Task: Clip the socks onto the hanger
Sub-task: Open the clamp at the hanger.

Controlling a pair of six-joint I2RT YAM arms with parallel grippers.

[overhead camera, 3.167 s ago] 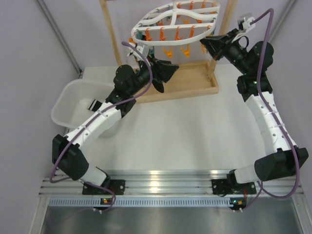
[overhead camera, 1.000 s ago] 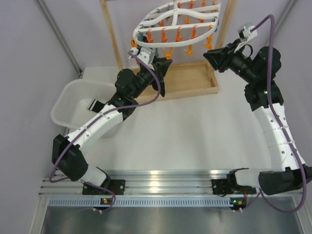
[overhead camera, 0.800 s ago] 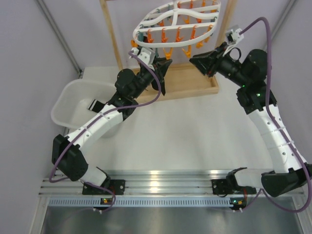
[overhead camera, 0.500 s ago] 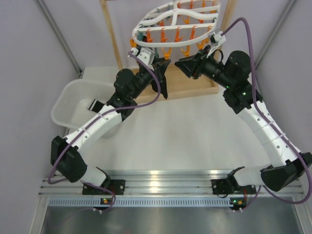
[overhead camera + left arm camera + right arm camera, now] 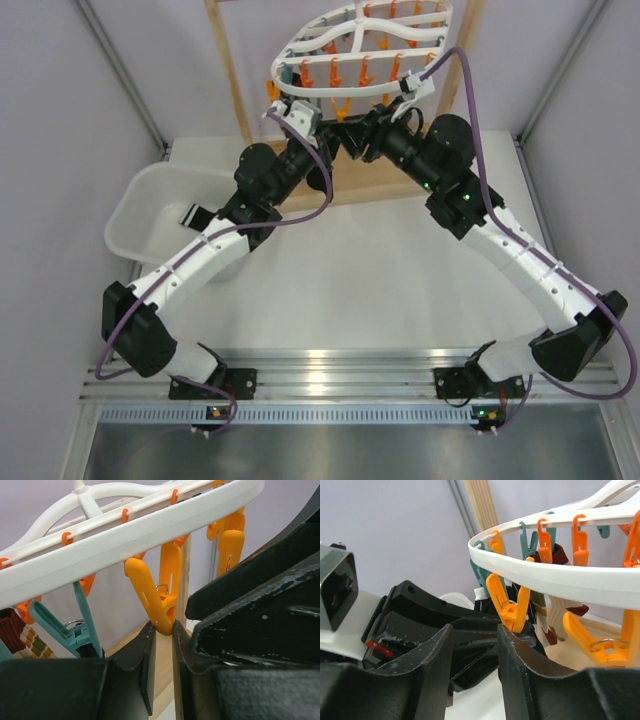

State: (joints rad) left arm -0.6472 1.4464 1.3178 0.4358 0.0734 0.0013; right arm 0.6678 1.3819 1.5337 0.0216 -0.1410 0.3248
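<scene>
Reaching up from the tabletop (image 5: 380,290), your two arms meet under the near rim of the hanger (image 5: 125,542), which hangs tilted from a wooden stand (image 5: 228,80) at the back. Your left arm (image 5: 215,245) stretches in from the left and your right arm (image 5: 500,240) from the right, so the two sets of jaws sit almost nose to nose just below the rim.

In the left wrist view, the left jaws are nearly closed with only a thin slit between them. The tip of an orange peg (image 5: 161,597) sits right at their mouth, but you cannot tell whether they pinch it or anything else. A teal peg (image 5: 82,625) hangs just to its left.

In the right wrist view, the right jaws stand open and hold nothing, with an orange peg's tip just above one finger (image 5: 520,670). A patterned sock (image 5: 551,615), maroon and cream, hangs under the pegs beyond.

From above, a dark shape (image 5: 325,180) hangs just below the left jaws; you cannot tell whether it is a sock. A white tub (image 5: 140,215) sits on the tabletop beside your left arm
</scene>
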